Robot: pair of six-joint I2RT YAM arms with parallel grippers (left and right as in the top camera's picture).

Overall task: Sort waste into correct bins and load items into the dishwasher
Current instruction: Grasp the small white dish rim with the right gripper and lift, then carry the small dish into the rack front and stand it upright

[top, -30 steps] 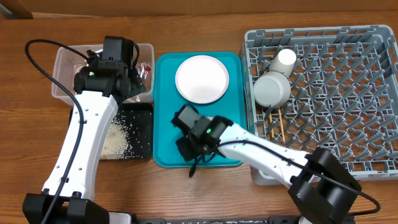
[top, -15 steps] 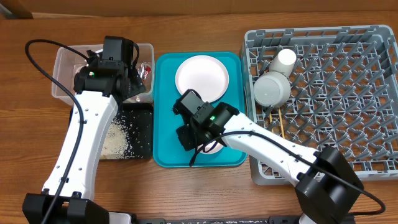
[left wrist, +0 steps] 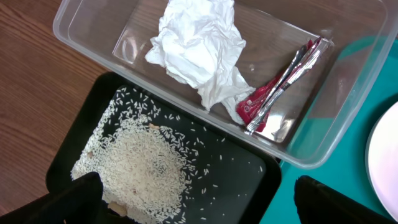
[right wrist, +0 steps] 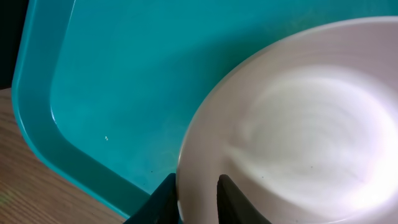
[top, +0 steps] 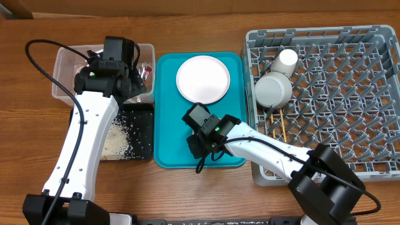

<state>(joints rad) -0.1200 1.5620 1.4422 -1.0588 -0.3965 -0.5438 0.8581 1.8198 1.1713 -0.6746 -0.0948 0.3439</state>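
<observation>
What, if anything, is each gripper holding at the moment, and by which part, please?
The right gripper holds nothing yet; it is closing on the white bowl's rim, one finger inside, one outside. The left gripper is open and empty.

White arm links [top: 87,137], black joints [top: 119,53], black cables [top: 37,47]

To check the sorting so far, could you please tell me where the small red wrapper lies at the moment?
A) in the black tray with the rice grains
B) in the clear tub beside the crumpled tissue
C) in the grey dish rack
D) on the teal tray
B: the left wrist view shows the red wrapper inside the clear tub, next to the crumpled tissue, while the black tray below holds the rice grains.
</observation>
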